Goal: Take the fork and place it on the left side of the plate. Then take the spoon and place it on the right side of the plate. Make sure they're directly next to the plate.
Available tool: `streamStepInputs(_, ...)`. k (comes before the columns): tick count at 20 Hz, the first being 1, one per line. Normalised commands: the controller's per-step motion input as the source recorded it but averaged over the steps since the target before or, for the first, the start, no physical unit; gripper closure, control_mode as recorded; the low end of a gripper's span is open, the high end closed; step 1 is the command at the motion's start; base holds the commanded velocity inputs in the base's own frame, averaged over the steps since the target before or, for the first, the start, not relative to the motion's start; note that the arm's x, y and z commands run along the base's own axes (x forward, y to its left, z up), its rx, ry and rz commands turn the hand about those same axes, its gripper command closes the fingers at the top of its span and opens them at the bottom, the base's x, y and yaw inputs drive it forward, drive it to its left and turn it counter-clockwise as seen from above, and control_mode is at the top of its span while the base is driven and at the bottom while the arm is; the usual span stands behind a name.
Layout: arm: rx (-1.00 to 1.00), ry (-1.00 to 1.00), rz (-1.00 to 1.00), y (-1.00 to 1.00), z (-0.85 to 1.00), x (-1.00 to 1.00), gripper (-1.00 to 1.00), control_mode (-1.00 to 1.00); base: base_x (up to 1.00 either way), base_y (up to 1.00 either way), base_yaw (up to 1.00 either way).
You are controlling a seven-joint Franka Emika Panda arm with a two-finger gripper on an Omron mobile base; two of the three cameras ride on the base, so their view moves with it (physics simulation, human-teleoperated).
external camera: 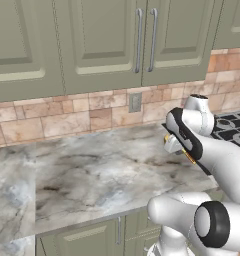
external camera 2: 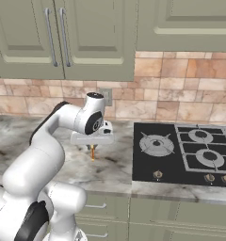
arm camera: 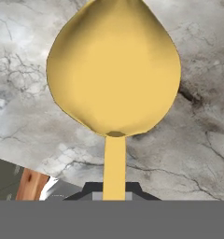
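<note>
From the left base view, the arm reaches out over the marble counter (external camera: 102, 175) toward the hob (external camera: 234, 127), and a bit of orange spoon (external camera: 188, 156) peeks out just past the forearm, with the rest hidden behind the arm. From the right base view, the hand (external camera 2: 92, 146) hangs above the counter just left of the hob, closed on the spoon, which is held roughly level close above the marble; whether it touches the counter cannot be told. In the hand view, the spoon's thin handle runs up from between the dark fingertips (arm camera: 90, 189) and widens into the rounded yellow bowl, so the long axis lies across the hand's own line of sight, bowl end farthest from the grip, with bare veined marble behind it. The grip is at the handle end, so the spoon is already taken and the step in hand is likely the carry to the plate's right side. Since the spoon is held roughly level in the hand, laying it flat beside the rim will call for lowering it with little or no tipping.
</note>
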Motion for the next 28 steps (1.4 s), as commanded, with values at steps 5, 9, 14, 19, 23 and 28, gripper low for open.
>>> streamStepInputs(5, 0.00, 0.00, 0.00, 0.00, 0.00, 0.00, 1.00, 1.00, 0.00, 0.00, 0.00)
streamStepInputs(9, 0.00, 0.00, 0.00, 0.00, 0.00, 0.00, 1.00, 1.00, -0.09, 0.00, 0.00)
streamStepInputs(14, 0.00, 0.00, 0.00, 0.00, 0.00, 0.00, 1.00, 1.00, -0.74, -0.18, -0.18)
streamStepInputs(19, 0.00, 0.00, 0.00, 0.00, 0.00, 0.00, 1.00, 1.00, -0.49, -0.09, -0.50)
streamStepInputs(23, 0.00, 0.00, 0.00, 0.00, 0.00, 0.00, 1.00, 1.00, -0.01, 0.04, -1.00)
streamStepInputs(28, 0.00, 0.00, 0.00, 0.00, 0.00, 0.00, 1.00, 1.00, 0.00, 0.03, -1.00)
